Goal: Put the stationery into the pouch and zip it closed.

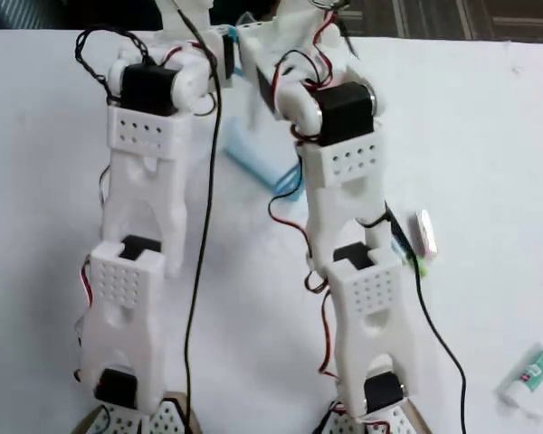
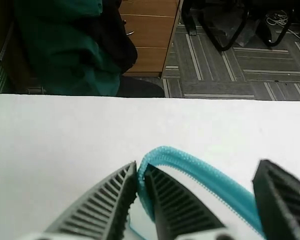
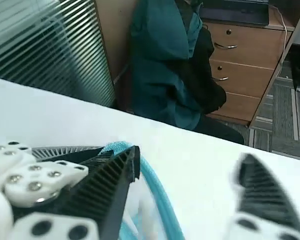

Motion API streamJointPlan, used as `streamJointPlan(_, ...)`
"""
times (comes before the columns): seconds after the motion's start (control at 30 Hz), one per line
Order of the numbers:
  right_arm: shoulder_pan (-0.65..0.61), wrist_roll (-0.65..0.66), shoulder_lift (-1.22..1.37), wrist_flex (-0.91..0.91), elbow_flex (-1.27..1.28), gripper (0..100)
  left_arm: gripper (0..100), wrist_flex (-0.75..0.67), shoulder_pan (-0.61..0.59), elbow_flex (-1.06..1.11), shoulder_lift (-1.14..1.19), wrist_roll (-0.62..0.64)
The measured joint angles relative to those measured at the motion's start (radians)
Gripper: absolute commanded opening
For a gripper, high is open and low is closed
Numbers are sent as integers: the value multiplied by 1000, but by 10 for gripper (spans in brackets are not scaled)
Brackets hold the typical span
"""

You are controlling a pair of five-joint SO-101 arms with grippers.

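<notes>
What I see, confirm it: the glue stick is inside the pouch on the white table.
Wrong: the glue stick lies on the white table itself, outside and well apart from the pouch, as the high view shows.

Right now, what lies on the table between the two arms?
In the high view, the blue-edged pouch lies there, beside a hanging black cable.

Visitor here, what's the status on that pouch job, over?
Left end effector shut on pouch rim. Right end effector open, astride it. Glue stick out on table. No obstruction seen.
</notes>
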Motion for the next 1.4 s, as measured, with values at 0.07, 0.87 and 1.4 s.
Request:
streamJointPlan(0.07, 2, 0, 0, 2, 0, 348, 22, 0, 0, 0, 0, 0)
streamJointPlan(0.87, 436, 516, -21, 278, 543, 367, 22, 0, 0, 0, 0, 0)
streamJointPlan(1.4, 382, 612, 239, 232, 813, 368, 22, -3, -15, 0, 0, 0)
